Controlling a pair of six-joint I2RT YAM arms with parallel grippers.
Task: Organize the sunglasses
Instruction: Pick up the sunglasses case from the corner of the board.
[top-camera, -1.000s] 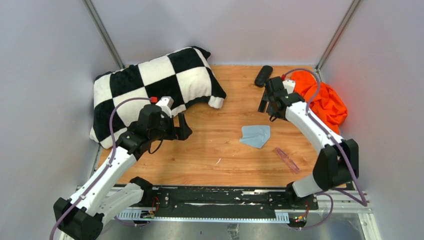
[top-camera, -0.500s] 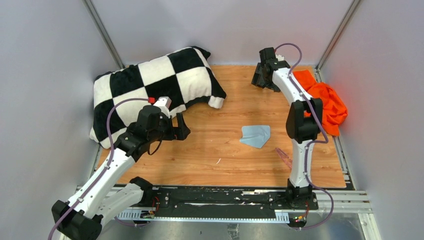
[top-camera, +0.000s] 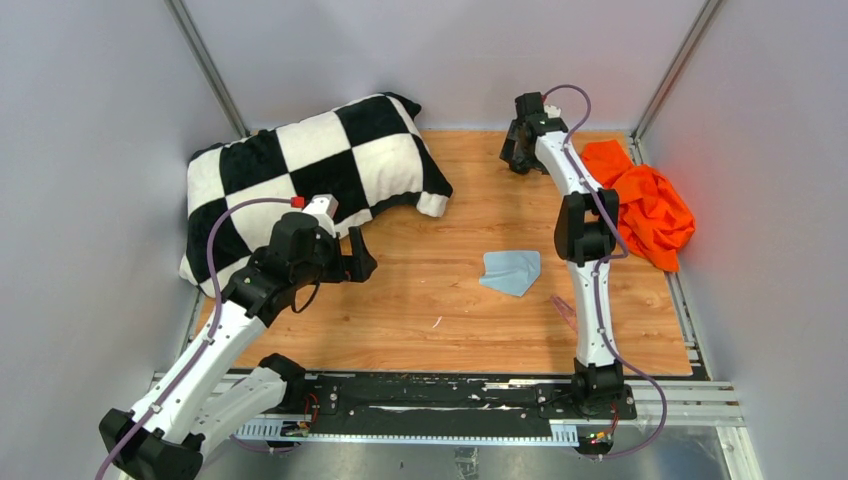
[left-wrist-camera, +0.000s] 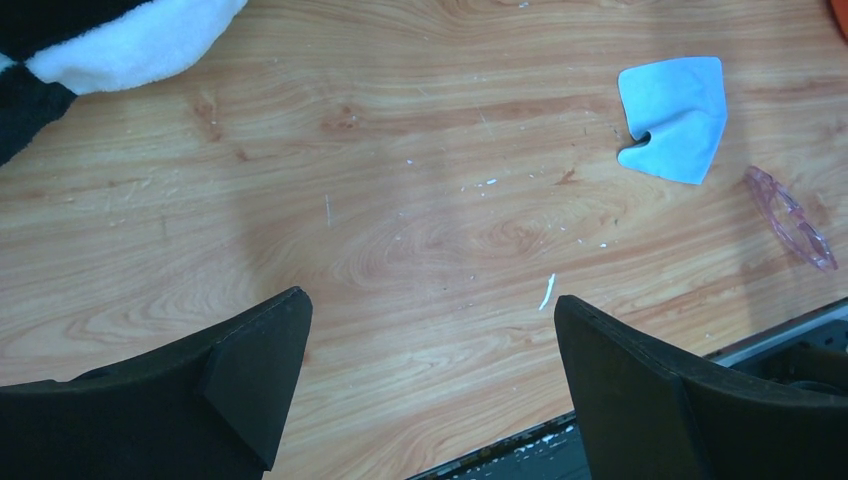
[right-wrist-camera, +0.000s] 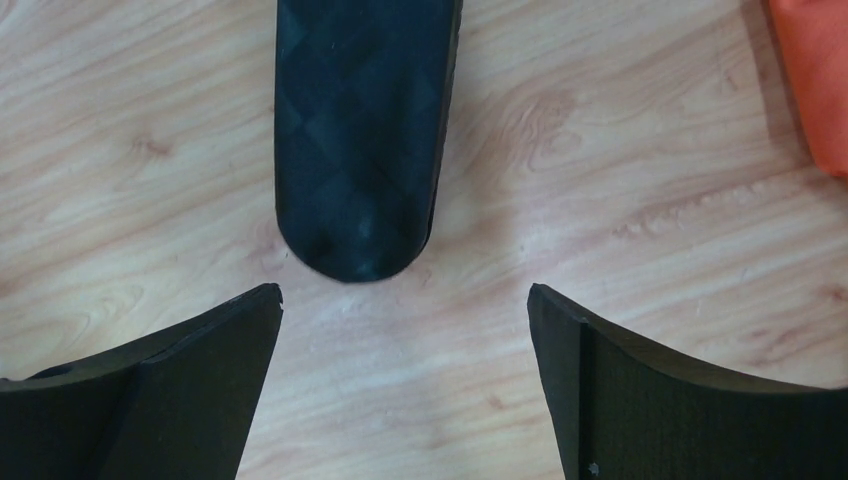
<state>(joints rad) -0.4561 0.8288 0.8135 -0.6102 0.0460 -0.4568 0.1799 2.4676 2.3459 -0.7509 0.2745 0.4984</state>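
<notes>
Worktop: wood-grain board between grey walls, with a checkered pillow at the far left, an orange cloth at the far right and a light blue cloth near the middle.
Sunglasses: the pink translucent pair lies folded and flat near the right front edge, just beside the blue cloth and well apart from the black case. From above, the right arm crosses over part of it.
Black case: it lies at the far edge, its rounded end pointing at the right tool. Whether it is latched cannot be told.
Right tool: this tool has its fingers apart and holds nothing. It is just short of the case's end, which sits closer to one finger than the other.
Left tool: this tool is also spread and empty, over bare wood beside the pillow.
Risk, off-centre approach: one finger could land on the shell instead of beside it, pushing the case toward the wall.
Risk, slippery shell: a pinch on the curved end alone may squeeze the case out of the grip.
Risk, arm sweep: the right arm hangs over the glasses, so drawing back low could knock them off the near edge.
Risk, thin frame: lying flat, the glasses offer little to pinch and may skid rather than lift.
</notes>
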